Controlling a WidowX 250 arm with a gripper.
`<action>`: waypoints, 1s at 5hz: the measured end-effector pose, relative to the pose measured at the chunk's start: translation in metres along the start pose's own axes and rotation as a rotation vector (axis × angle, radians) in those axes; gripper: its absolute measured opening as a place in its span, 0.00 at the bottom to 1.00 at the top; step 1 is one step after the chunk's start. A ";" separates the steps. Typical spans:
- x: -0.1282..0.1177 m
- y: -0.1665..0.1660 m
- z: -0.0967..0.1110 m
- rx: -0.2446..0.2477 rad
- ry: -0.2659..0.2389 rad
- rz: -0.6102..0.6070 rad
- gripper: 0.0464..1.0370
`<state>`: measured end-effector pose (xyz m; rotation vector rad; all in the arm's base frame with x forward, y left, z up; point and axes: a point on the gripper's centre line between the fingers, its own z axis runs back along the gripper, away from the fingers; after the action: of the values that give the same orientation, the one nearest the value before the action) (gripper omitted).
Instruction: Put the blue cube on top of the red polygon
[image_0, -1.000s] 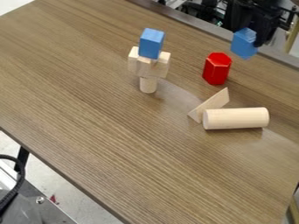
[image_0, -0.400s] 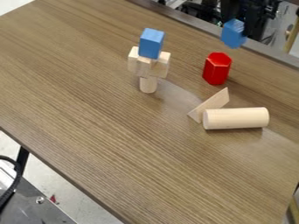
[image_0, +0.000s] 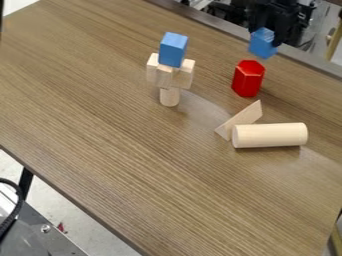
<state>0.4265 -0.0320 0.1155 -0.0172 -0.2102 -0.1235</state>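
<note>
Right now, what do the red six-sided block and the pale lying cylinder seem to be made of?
The glossy red hexagonal block is perhaps painted wood or plastic; its edges shine. The pale lying cylinder looks like bare, smooth wood, judging by its tan colour.

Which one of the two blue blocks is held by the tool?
The right-hand blue block, held up in the black tool and seen near the red block. The left-hand blue block instead rests on a stack of pale wooden pieces.
</note>
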 end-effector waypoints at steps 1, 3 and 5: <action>0.000 0.001 -0.006 0.007 0.005 -0.007 0.50; -0.006 0.004 -0.019 0.020 0.017 -0.012 0.50; -0.014 0.007 -0.030 0.031 0.008 -0.021 0.57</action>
<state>0.4197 -0.0241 0.0833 0.0164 -0.2041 -0.1414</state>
